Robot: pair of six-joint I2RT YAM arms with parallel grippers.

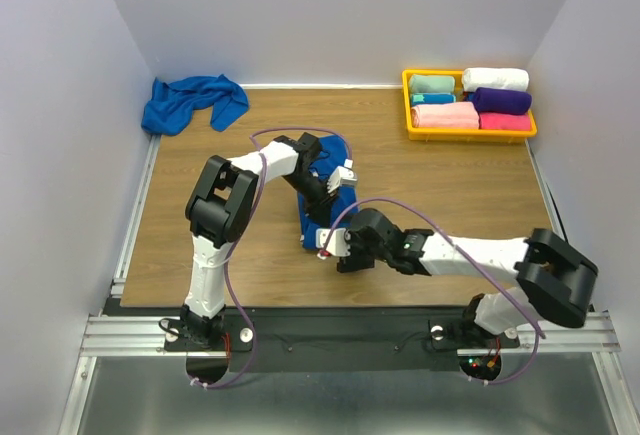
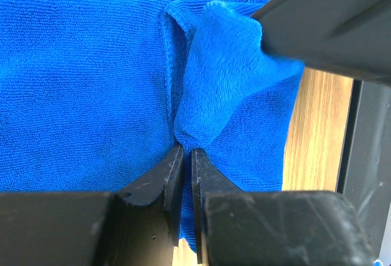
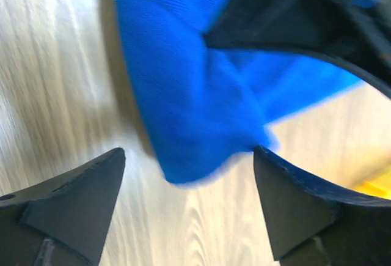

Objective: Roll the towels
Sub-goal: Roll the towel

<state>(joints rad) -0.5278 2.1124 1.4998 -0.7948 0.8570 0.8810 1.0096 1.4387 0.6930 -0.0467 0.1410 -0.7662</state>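
Two blue towels: I see the middle towel (image 1: 318, 223) on the desk (image 1: 184, 251), my left hand (image 2: 186, 154) clenching its fold, my right hand (image 3: 188, 156) released around its corner; the crumpled towel (image 1: 190, 102) lies far-left.

The wooden tabletop (image 1: 450, 185) before me carried a yellow tray (image 1: 407, 105) in its far right corner. Rolled towels lay packed in it: a teal roll (image 1: 432, 84) at the far left, a white roll (image 1: 495, 79) beside it, a purple roll (image 1: 500, 101) just nearer, then a pale pink roll (image 1: 445, 115) and a magenta roll (image 1: 505, 122) along the near side. An aluminium rail (image 1: 330, 330) ran along the near edge, and pale walls (image 1: 340, 15) closed in three sides.
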